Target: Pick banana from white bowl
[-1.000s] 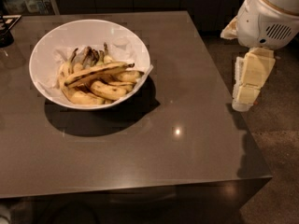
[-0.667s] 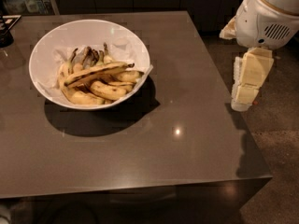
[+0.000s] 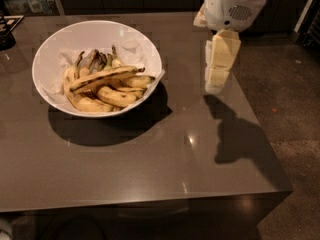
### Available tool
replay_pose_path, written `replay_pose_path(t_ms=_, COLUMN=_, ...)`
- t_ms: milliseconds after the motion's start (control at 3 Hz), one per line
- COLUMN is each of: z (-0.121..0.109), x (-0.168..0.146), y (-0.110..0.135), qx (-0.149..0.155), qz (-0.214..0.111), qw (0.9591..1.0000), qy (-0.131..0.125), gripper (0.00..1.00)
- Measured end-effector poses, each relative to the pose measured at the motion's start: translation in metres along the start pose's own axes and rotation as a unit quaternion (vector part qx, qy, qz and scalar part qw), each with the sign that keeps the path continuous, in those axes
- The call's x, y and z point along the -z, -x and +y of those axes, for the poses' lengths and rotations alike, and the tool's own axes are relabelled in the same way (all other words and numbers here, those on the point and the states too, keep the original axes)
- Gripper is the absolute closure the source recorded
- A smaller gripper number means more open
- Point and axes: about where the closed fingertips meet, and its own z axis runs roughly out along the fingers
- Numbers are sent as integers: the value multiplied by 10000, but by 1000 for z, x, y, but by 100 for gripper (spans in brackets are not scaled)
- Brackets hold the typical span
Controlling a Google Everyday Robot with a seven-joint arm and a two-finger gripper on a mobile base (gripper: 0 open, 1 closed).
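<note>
The white bowl (image 3: 52,51) stands on the dark table at the left, lined with white paper. The banana (image 3: 105,78), long, yellow and streaked dark, lies across the top of the pile in the bowl, its dark stem tip pointing right. My gripper (image 3: 216,86) hangs fingers-down from the white arm (image 3: 231,6), above the table's right part. It is to the right of the bowl, apart from it and holding nothing.
Shorter yellow bananas (image 3: 115,97) and greyish shrivelled ones (image 3: 95,59) also lie in the bowl. The table's right edge (image 3: 265,144) drops to the floor. A dark object (image 3: 6,34) sits at the far left back.
My gripper and arm have moved left, from beyond the table's right edge to over the table, closer to the bowl. The bowl and bananas have not moved.
</note>
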Motion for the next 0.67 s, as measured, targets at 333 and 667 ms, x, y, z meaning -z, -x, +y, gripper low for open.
replay_pose_path(t_ms=333, z=-23, x=-6, y=42, qx=422, qz=-11, qw=9991, qy=43, gripper=0)
replay_pose_path(t_ms=667, z=-30, x=-6, y=53, qx=476, qz=-117, qw=9987, qy=-97, gripper=0)
